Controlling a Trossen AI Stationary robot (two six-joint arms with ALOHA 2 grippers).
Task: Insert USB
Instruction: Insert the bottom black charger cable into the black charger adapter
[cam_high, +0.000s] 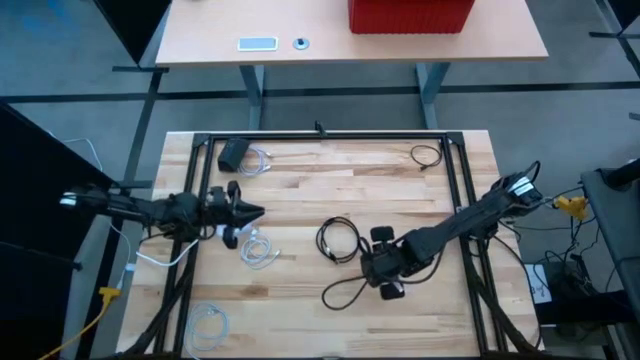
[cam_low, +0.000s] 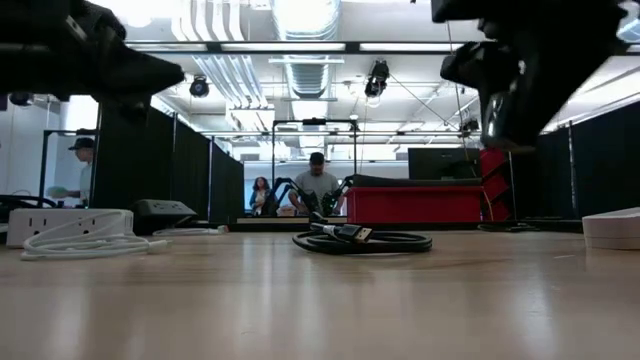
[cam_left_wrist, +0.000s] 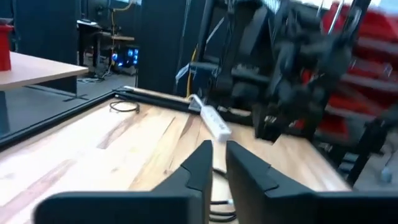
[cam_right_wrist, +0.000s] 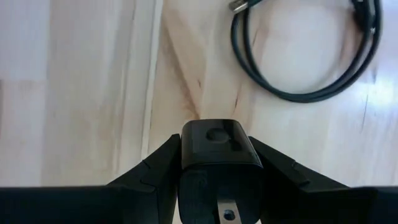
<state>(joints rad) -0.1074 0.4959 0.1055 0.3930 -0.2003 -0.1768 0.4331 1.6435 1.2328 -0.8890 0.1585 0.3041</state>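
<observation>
Charger (cam_right_wrist: 219, 158) sits clamped in the right gripper (cam_right_wrist: 214, 171), held above the table just right of the coiled black cable (cam_high: 338, 240). The left gripper (cam_high: 243, 212), fingers together, waits left. Next, I judge, the cable's plug must be picked up and lined up with the charger's port.
</observation>
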